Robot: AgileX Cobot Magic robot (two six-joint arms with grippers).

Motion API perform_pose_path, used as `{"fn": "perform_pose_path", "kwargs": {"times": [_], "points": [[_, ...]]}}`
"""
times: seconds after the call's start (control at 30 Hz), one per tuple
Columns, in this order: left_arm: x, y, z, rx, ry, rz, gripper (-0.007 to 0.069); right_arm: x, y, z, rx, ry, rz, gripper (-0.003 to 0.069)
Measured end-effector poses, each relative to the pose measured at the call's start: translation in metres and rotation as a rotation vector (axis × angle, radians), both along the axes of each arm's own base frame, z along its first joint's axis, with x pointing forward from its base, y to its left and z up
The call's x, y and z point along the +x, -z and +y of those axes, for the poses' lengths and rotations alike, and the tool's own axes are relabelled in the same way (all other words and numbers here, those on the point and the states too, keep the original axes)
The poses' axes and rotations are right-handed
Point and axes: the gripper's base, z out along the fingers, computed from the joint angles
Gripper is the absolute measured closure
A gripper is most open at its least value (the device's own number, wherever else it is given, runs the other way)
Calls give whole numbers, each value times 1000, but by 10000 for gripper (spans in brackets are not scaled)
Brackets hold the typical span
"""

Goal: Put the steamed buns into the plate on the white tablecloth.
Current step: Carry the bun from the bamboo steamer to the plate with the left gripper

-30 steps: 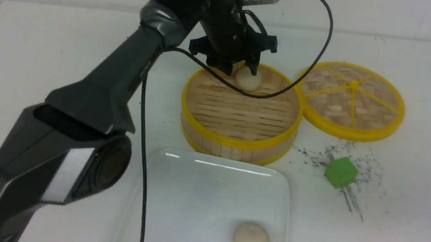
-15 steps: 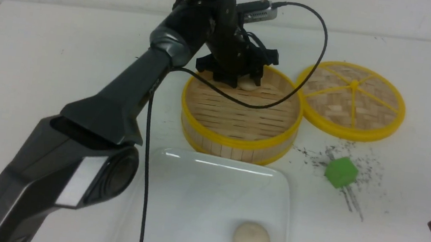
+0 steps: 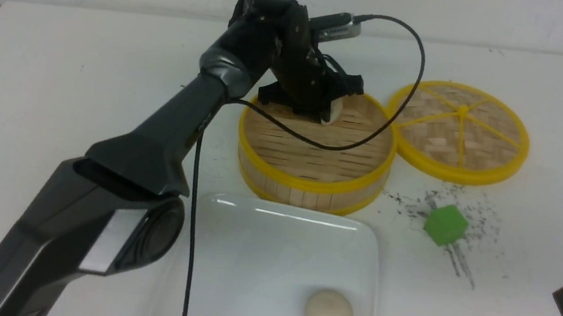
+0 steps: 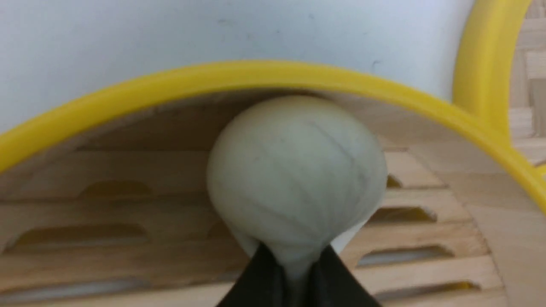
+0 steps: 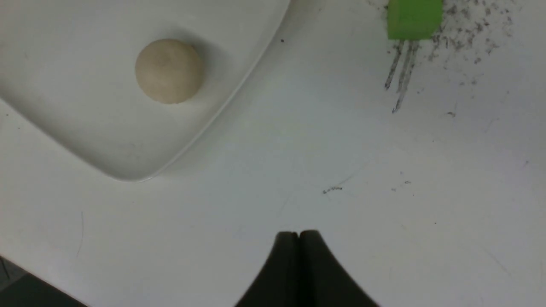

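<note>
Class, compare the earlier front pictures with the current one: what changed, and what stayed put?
The left hand came down into the steamer and closed on the steamer bun. The plated bun, plate, lid and green cube stayed put.

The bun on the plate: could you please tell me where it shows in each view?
Front view: bun low, right of centre, on the plate.
Left wrist view: not in it; that shows the other bun.
Right wrist view: bun on the plate, near its corner.
Shared landmark: green cube, front and right wrist.
</note>
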Motion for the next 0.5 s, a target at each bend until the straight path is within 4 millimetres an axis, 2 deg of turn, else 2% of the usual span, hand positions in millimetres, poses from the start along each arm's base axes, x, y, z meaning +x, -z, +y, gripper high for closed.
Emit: {"fn": "perform_pose_path", "kwargs": {"times": [0.2,0.27,0.3,0.33,0.5], "points": [[-9,-30,10,67,-2,5,600,0,0,0,2,0,2,660],[-15,-63,14,48,-3,-49,600,0,0,0,1,0,3,660],[-15,-63,13,46,-3,-49,600,0,0,0,2,0,2,660],[-23,-94,17,16,6,-98,600,0,0,0,2,0,2,660],[-56,-181,29,-52,66,-259,600,0,0,0,-5,1,-3,660]]}}
